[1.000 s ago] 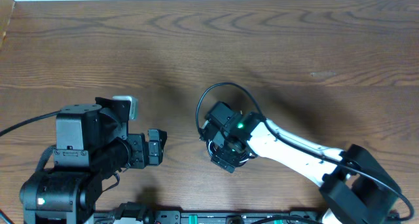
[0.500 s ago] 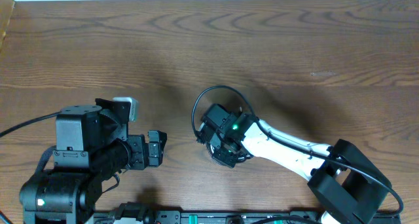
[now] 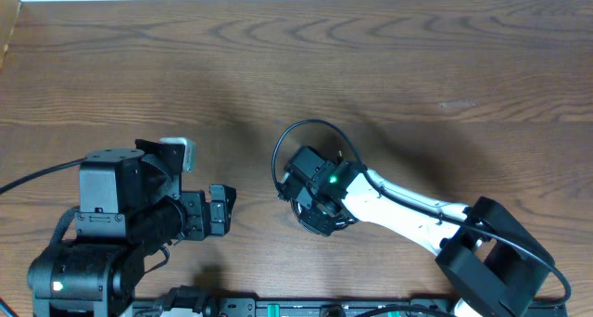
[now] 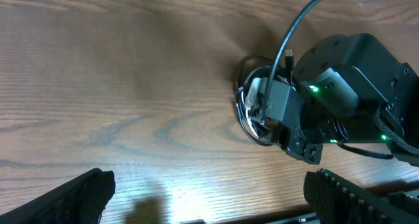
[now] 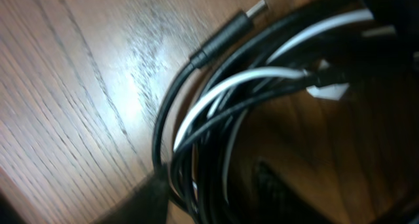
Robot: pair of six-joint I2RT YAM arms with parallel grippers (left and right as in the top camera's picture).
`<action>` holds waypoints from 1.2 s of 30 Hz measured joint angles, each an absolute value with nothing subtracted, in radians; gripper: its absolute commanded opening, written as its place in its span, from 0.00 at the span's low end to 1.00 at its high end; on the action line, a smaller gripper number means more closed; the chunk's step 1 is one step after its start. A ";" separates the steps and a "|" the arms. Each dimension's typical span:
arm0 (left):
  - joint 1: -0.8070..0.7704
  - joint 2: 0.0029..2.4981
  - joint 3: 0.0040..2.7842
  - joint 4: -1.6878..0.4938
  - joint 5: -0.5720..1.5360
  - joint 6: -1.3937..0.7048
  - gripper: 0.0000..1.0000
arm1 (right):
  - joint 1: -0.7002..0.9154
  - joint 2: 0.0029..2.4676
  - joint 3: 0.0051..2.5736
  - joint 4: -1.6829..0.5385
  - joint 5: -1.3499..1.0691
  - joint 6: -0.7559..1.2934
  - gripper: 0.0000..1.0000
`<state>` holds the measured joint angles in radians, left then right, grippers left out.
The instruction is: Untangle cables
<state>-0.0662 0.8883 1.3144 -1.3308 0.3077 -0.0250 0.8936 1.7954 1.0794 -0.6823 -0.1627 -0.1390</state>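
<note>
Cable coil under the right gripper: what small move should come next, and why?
Probably pinch one outer strand with the right gripper and lift slightly: it sits low over the cables, a tight black-and-white coil with one plug end free, while the left gripper hangs open, apart.

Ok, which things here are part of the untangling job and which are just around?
Job:
- cables, coiled, black with one white
- right gripper, directly over the coil

Not the job:
- left gripper, open, apart from the coil
- thick arm cable, looping beside the coil
- table
</note>
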 measured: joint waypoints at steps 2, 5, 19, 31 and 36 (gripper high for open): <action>-0.066 0.888 1.314 -1.334 0.308 -0.025 0.98 | 0.894 1.795 1.079 -0.682 -0.163 -0.137 0.50; -0.066 0.888 1.314 -1.337 0.308 -0.025 0.98 | 0.894 1.795 1.079 -0.675 -0.163 -0.136 0.48; -0.066 0.888 1.314 -1.349 0.308 -0.025 0.98 | 0.894 1.808 1.077 -0.630 -0.163 -0.112 0.25; -0.066 0.888 1.314 -1.368 0.308 -0.025 0.98 | 0.894 1.810 1.031 -0.579 -0.163 -0.083 0.01; -0.066 0.888 1.314 -1.369 0.308 -0.025 0.98 | 0.894 1.810 1.031 -0.582 -0.163 -0.031 0.01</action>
